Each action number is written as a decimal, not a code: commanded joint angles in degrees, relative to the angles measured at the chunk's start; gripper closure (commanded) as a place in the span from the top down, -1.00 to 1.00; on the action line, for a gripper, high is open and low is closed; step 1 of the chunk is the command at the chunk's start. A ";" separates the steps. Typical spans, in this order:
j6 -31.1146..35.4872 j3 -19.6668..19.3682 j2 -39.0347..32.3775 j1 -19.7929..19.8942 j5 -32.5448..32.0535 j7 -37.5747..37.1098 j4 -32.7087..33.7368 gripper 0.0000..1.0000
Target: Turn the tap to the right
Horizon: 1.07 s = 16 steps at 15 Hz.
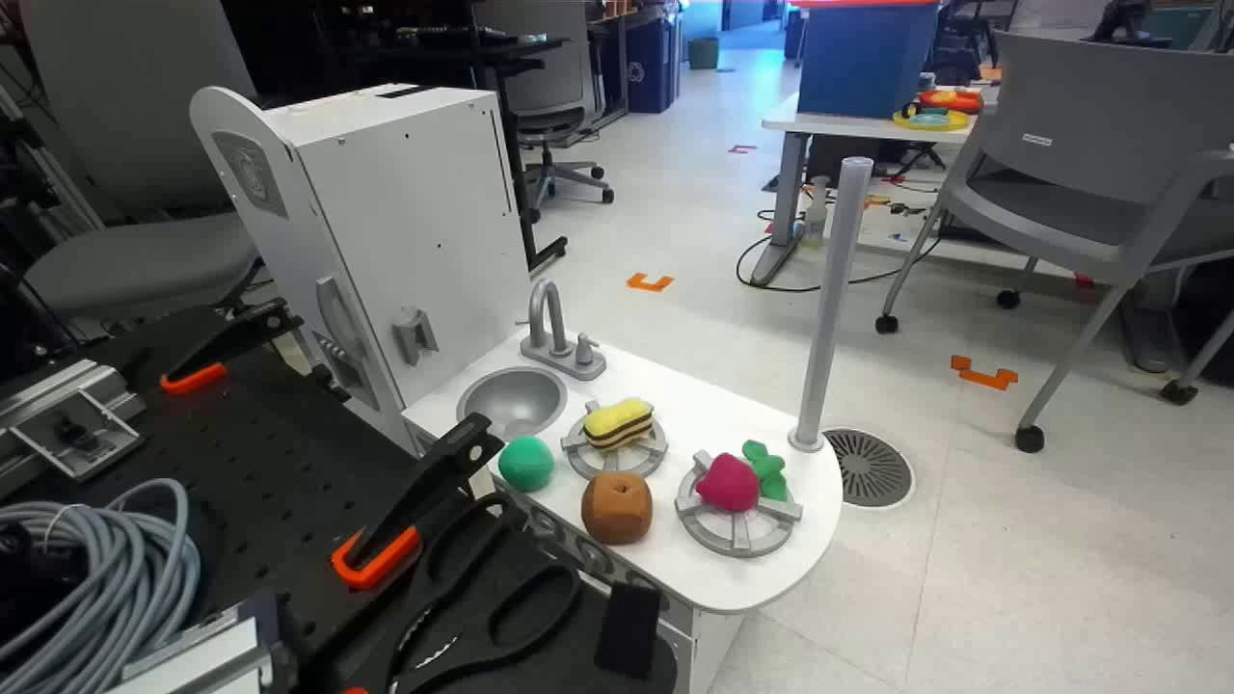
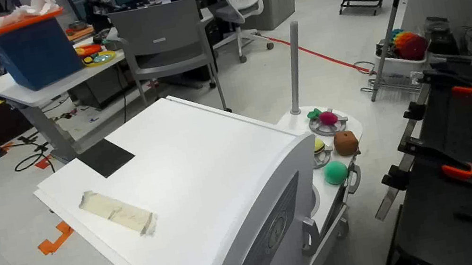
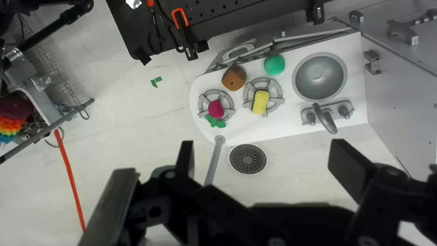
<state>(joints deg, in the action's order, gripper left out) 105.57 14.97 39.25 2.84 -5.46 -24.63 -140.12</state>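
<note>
The tap is small and grey, with an upright stem, a curved spout and a handle on each side. It shows in an exterior view (image 1: 561,337) at the back edge of the white toy counter (image 1: 694,414), behind the sink (image 1: 516,397). The tap also shows in the wrist view (image 3: 326,119), right of centre, with its spout end over the sink's edge. The toy cabinet hides the tap in an exterior view. My gripper (image 3: 262,147) is open and empty in the wrist view, high above the scene. It is out of view in both exterior views.
A tall grey pole (image 1: 834,304) stands at the counter's rounded end. A green ball (image 1: 526,464), brown block (image 1: 617,508), yellow toy (image 1: 617,424) and magenta toy (image 1: 729,482) lie on the counter. The white cabinet (image 2: 166,173) rises beside the sink. A black table (image 1: 241,463) with clamps adjoins.
</note>
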 commanded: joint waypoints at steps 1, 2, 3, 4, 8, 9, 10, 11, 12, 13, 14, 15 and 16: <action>-0.20 -0.77 -0.20 -0.98 -0.55 -0.49 0.24 1.00; -0.20 -0.76 -0.15 -0.98 -0.55 -0.49 0.31 1.00; -0.20 -0.76 -0.14 -0.98 -0.55 -0.49 0.34 1.00; -0.20 -0.76 -0.14 -0.98 -0.55 -0.49 0.34 1.00; -0.20 -0.76 -0.14 -0.98 -0.55 -0.49 0.34 1.00; -0.20 -0.76 -0.14 -0.98 -0.55 -0.49 0.34 1.00; 1.43 -0.41 -1.61 -0.70 -1.08 -0.75 0.07 1.00; 3.20 0.30 -3.47 -0.12 -1.97 -1.71 0.05 1.00; 5.40 1.20 -6.43 0.59 -3.30 -2.80 0.31 1.00; 7.62 1.66 -8.58 0.92 -4.58 -3.84 0.36 1.00; 11.77 2.31 -12.60 1.37 -6.48 -5.40 0.28 1.00; 15.04 2.52 -15.62 1.45 -8.11 -6.62 0.32 1.00; 19.03 2.50 -19.20 1.32 -9.40 -7.97 0.26 1.00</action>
<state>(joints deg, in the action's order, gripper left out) 116.19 16.16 30.32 3.07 -10.92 -28.50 -141.41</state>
